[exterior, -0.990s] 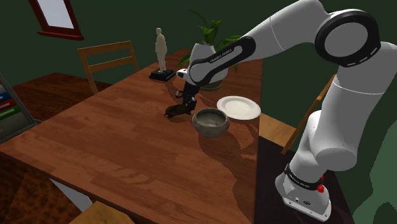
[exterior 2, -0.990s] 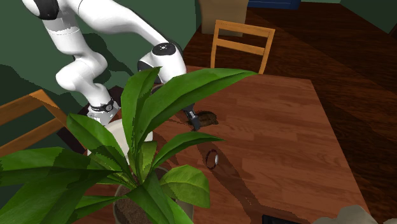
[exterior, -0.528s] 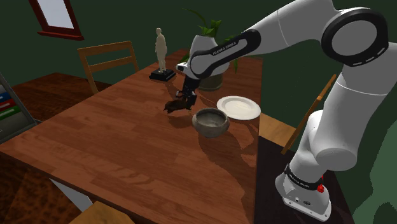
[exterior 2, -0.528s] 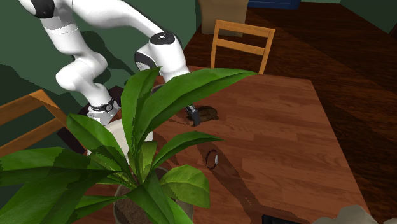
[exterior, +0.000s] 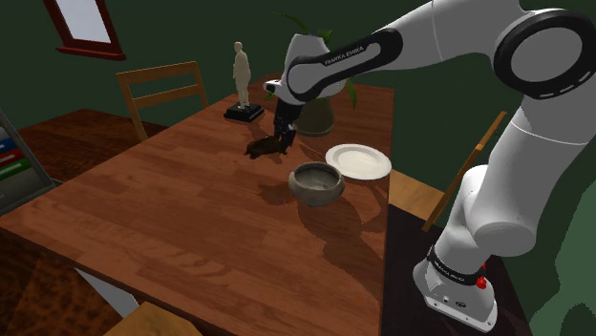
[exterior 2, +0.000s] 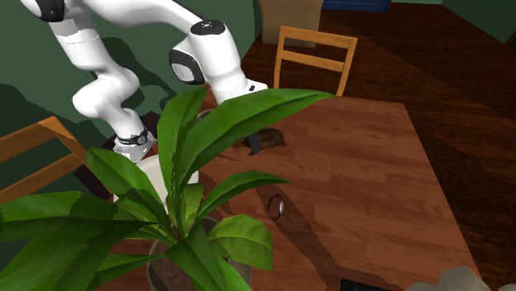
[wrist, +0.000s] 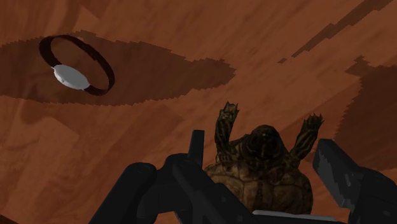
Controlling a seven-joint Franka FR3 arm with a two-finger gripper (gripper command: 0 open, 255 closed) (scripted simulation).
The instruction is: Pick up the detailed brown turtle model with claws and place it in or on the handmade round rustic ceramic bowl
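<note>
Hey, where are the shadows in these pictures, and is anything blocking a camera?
Wrist view: a jagged-edged dark shadow lies on the table around the ring, beyond the turtle. Shoulder view: soft shadows darken the table by the bowl. Second exterior view: plant leaves block much of the scene.

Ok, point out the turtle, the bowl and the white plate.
turtle (wrist: 262,173), wrist view, on its shell.
bowl (exterior: 316,194), shoulder view, on its outer wall.
plate (exterior: 358,160), shoulder view, on its bare middle.
</note>
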